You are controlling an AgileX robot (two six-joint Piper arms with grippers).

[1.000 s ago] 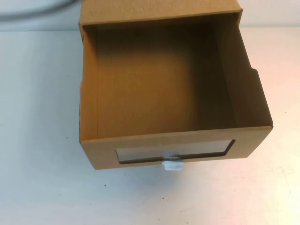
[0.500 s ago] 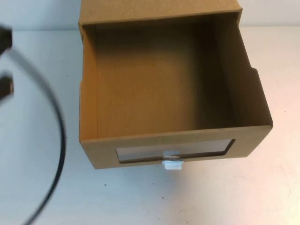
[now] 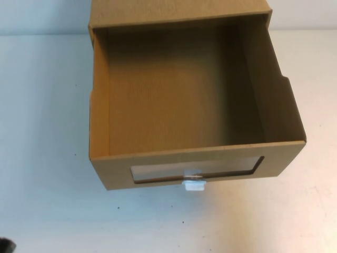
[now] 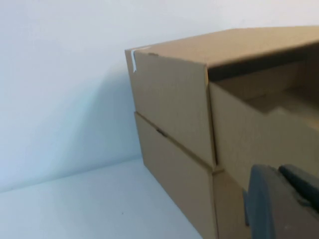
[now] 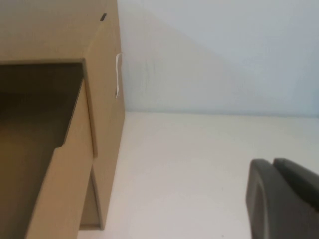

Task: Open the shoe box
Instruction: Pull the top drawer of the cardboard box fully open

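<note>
Shoe box (image 3: pixel 195 21) on the white table (image 3: pixel 47 105), seen from the robot's side. The cardboard sleeve sits at 12 o'clock. Its drawer (image 3: pixel 179 105) stands slid far out toward 6 o'clock, its floor bare and nothing inside.

The front panel (image 3: pixel 116 171) carries a clear window (image 3: pixel 158 171) and a white pull tab (image 3: pixel 194 184) at the 6 o'clock edge.

The left gripper (image 4: pixel 284 204) hangs off the box's 7 o'clock corner, well apart from it. Whether it is wide or narrow cannot be told. The right gripper (image 5: pixel 284 199) hangs off the 3 o'clock flank, well apart from the box, closed, with nothing seen in it.

Step in hand, as a judgement: the opening appears finished, so the next move calls only for keeping both arms off the cardboard. Any further pull would need a grip on the tab.

Nothing lies before the tab. A dark sliver (image 3: pixel 5 245) at 7 o'clock is the tip of the left gripper.
</note>
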